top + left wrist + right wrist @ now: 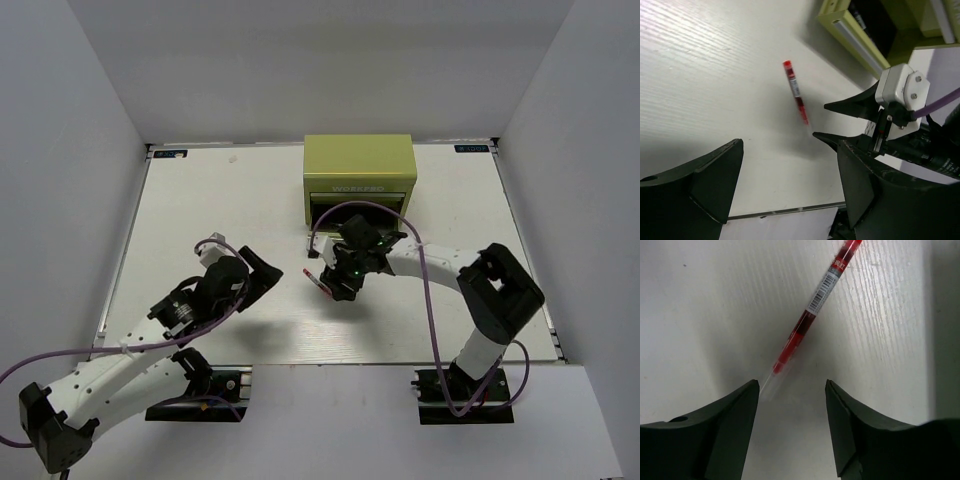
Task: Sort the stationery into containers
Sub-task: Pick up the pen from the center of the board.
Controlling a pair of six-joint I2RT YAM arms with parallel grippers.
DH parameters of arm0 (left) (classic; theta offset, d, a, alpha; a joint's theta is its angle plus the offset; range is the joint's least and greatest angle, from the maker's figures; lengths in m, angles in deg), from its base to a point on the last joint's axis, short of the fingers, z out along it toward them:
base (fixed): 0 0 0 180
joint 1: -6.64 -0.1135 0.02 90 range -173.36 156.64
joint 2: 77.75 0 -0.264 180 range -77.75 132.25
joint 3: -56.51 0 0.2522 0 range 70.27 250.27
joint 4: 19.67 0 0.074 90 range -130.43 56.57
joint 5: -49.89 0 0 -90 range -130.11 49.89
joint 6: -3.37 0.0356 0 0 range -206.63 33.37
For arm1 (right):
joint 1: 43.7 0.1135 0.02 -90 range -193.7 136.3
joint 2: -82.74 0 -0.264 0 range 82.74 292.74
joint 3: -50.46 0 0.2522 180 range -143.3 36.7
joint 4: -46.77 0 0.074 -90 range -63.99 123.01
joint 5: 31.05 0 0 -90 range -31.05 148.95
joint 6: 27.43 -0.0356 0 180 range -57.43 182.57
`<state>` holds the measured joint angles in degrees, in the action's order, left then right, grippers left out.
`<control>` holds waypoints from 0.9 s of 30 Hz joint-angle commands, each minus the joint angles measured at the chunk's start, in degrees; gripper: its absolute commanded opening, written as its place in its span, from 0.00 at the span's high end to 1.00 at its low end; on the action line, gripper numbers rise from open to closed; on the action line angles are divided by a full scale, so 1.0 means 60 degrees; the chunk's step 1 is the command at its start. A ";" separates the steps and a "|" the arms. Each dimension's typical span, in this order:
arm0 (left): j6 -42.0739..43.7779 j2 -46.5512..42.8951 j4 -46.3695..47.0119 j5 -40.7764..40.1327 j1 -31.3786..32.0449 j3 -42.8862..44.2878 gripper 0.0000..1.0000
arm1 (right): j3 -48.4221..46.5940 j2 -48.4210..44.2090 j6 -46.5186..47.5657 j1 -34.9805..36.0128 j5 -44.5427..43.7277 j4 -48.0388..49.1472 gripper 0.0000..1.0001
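Red pen (pixel 318 283) loose near table (pixel 200 200) centre, not stowed. Chest (pixel 360 160) at far edge. Your right gripper (pixel 792 385) jaws spread at pen tip, no pinch. Left gripper (pixel 790 150) spread, empty. Other pens unseen.

walls (pixel 60 150): plain white, three sides | table (pixel 200 200): white, wood-grained | light: even

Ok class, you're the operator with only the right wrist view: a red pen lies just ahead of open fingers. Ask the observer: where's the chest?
Observer: The yellow-green chest stands at the far edge of the table, beyond the right gripper.
Operator: And the other arm?
Observer: The left gripper is open, left of the red pen, not touching it.
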<state>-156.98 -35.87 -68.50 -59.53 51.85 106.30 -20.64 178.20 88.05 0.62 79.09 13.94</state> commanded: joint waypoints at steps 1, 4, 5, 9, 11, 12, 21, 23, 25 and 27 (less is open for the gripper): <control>-0.0038 0.0079 -0.0702 -0.0338 -0.0021 0.0220 0.15 | -0.0492 0.0362 -0.1110 0.0420 -0.1217 0.0995 0.38; -0.0038 0.0079 -0.0791 -0.0425 -0.0021 0.0220 0.15 | -0.0799 0.0671 -0.1535 0.0685 -0.1363 0.1083 0.36; -0.0038 -0.0051 -0.0878 -0.0425 -0.0021 0.0220 0.15 | -0.0858 0.0774 -0.1666 0.0787 -0.1524 0.1127 0.36; -0.0126 -0.0403 -0.1069 -0.0513 -0.0021 0.0133 0.15 | -0.0931 0.0964 -0.2019 0.0934 -0.2067 0.1332 0.39; -0.0214 -0.0404 -0.1069 -0.0513 -0.0021 0.0045 0.15 | -0.0990 0.1154 -0.2092 0.1051 -0.2387 0.1391 0.39; -0.0301 -0.0404 -0.1069 -0.0513 -0.0021 0.0045 0.15 | -0.1033 0.1286 -0.2208 0.1066 -0.2448 0.1420 0.41; -0.0302 -0.0404 -0.1333 -0.0601 -0.0021 0.0133 0.15 | -0.1269 0.1961 -0.2371 0.1184 -0.2625 0.1259 0.57; -0.0389 -0.0404 -0.1333 -0.0601 -0.0021 0.0133 0.15 | -0.1225 0.1990 -0.2342 0.1213 -0.2610 0.1172 0.60; -0.0390 -0.0404 -0.1246 -0.0601 -0.0021 0.0133 0.14 | -0.1035 0.1932 -0.2298 0.1227 -0.2683 0.1142 0.71; -0.0390 -0.0404 -0.1245 -0.0601 -0.0021 0.0045 0.14 | -0.0917 0.1859 -0.2137 0.1271 -0.2915 0.1186 0.75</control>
<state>-158.68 -37.85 -75.53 -61.79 51.85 106.30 -27.57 188.67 75.00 7.46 63.11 21.74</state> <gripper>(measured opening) 0.863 0.267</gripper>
